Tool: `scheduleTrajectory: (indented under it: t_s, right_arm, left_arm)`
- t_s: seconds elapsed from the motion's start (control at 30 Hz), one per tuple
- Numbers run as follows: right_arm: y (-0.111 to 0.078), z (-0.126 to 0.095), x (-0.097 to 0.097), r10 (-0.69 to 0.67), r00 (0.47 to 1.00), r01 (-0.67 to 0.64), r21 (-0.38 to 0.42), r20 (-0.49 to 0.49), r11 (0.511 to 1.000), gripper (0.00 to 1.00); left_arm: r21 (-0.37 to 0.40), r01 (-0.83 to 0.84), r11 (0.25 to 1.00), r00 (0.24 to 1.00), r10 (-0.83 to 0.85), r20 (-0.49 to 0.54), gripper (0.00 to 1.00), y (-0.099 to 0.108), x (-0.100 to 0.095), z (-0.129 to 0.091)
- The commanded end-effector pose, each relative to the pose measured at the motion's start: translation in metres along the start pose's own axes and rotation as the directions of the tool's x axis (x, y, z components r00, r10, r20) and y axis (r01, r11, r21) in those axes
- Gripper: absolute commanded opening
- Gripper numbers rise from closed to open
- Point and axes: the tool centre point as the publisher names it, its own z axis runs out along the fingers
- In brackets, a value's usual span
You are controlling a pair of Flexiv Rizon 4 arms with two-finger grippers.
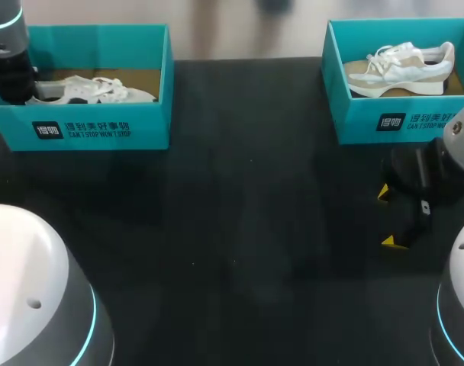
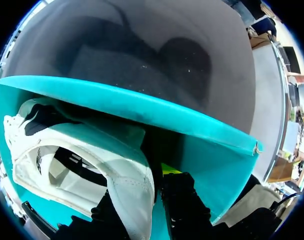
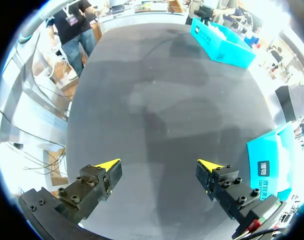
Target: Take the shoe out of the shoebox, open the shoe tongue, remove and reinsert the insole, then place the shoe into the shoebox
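Note:
A white shoe (image 1: pixel 95 90) lies in the teal shoebox (image 1: pixel 102 126) at the back left. My left arm (image 1: pixel 11 69) reaches down into that box at its left end. In the left wrist view my left gripper (image 2: pixel 147 192) is shut on the padded heel collar of the white shoe (image 2: pixel 92 160), with one finger inside the shoe and one outside, close to the teal box wall (image 2: pixel 132 105). My right gripper (image 1: pixel 391 217) hangs open above the bare table in front of the right box; its yellow tips stand wide apart with nothing between them in the right wrist view (image 3: pixel 159 166).
A second teal shoebox (image 1: pixel 400 118) at the back right holds a beige and white sneaker (image 1: pixel 404 67). Its corner (image 3: pixel 272 160) shows beside my right gripper. The dark table (image 1: pixel 240 229) stretches between the two boxes.

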Motion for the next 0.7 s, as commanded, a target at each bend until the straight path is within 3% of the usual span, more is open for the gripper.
scheduleTrajectory:
  t_s: [0.03,0.67,0.7]
  right_arm:
    - [0.001,0.001,0.001,0.000,1.000,0.000,0.003,0.001,1.000,1.00]
    - [0.001,0.001,0.001,0.000,1.000,0.000,0.003,0.001,1.000,1.00]
    - [0.001,0.001,0.001,0.000,1.000,0.000,0.003,0.001,1.000,1.00]
  left_arm:
    - [-0.004,0.001,1.000,1.000,-0.001,-0.005,0.00,0.000,-0.003,0.004]
    - [0.034,-0.025,0.999,1.000,0.025,0.000,0.00,0.003,-0.008,0.021]
    - [0.036,-0.031,0.999,0.999,0.031,0.008,0.20,0.004,-0.008,0.020]
